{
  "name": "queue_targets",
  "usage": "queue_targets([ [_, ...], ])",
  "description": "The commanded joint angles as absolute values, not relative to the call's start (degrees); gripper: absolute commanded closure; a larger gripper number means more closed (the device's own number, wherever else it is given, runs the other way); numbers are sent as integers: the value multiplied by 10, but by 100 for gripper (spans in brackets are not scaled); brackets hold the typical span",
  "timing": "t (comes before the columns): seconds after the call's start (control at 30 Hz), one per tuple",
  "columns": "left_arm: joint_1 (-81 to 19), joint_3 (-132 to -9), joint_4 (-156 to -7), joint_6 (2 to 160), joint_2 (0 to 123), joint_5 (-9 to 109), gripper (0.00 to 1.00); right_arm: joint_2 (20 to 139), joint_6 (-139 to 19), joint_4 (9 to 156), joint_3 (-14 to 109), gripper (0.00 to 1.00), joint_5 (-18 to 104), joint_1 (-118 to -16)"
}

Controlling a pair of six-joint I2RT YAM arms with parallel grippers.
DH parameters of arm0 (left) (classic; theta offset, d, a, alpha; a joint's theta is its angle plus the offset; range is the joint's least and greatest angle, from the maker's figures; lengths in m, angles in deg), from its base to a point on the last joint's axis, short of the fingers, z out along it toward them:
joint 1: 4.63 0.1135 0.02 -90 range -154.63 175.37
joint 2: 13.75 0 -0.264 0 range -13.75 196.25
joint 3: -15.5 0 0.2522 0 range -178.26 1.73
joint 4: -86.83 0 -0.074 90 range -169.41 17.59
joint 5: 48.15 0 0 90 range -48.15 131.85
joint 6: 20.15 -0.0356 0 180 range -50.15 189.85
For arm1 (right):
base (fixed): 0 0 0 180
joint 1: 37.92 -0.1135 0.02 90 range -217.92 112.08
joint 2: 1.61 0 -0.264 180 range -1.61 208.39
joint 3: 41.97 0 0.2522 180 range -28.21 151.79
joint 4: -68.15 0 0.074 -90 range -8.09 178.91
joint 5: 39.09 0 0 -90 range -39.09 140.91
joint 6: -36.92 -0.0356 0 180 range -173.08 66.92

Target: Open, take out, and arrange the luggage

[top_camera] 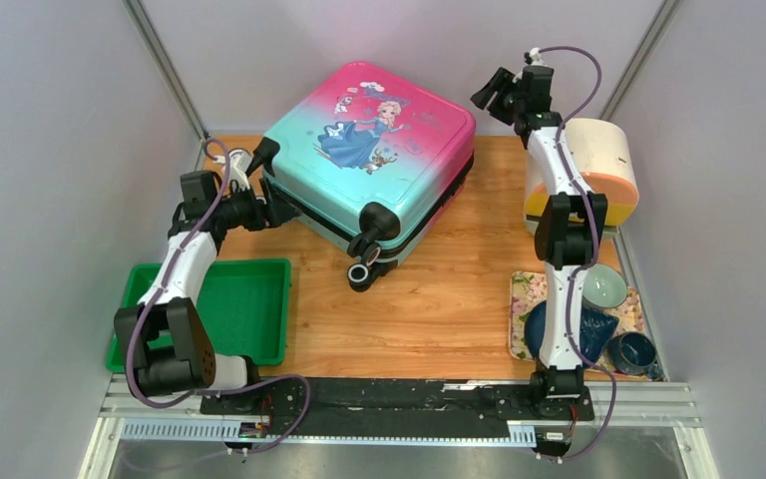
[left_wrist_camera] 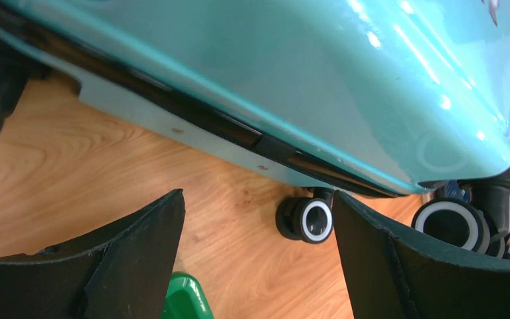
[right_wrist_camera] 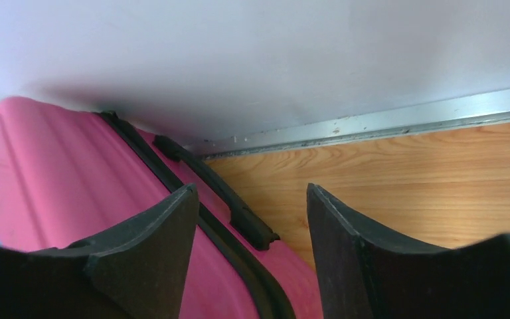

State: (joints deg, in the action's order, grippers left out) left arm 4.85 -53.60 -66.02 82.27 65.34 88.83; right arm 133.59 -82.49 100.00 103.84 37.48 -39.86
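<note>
The luggage lies flat and closed at the back of the wooden table, its pink-to-teal shell and cartoon print facing up and its black wheels toward the front. My left gripper is open beside its near left edge. In the left wrist view the left gripper frames bare wood, with the teal shell and a wheel just ahead. My right gripper hovers at the far right corner. In the right wrist view the right gripper is open, astride the pink edge and its black handle, touching neither.
A green tray sits at the front left; its corner shows under my left fingers. A cream-and-orange round container stands at the right. A floral tray with bowls lies at the front right. Walls close in on three sides.
</note>
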Motion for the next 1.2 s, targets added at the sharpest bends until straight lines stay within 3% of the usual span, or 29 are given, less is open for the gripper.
queue_targets([
  [0.0,81,-494,-743,913,609,851,10,1390,-852,938,1072,38,326,-416],
  [0.07,86,-496,-741,921,616,834,10,1407,-853,924,1064,41,249,-420],
  [0.17,87,-525,-729,930,646,812,11,1421,-850,910,1033,53,118,-426],
  [0.4,72,-620,-721,940,750,795,16,1311,-810,889,848,67,-48,-454],
  [0.67,-15,-765,-733,901,885,824,18,1122,-626,1032,697,67,13,-448],
  [0.97,-32,-1015,-712,822,1064,833,16,1050,-467,1200,664,67,90,-442],
  [1.17,33,-1093,-668,837,1019,822,10,991,-476,1171,579,68,80,-469],
])
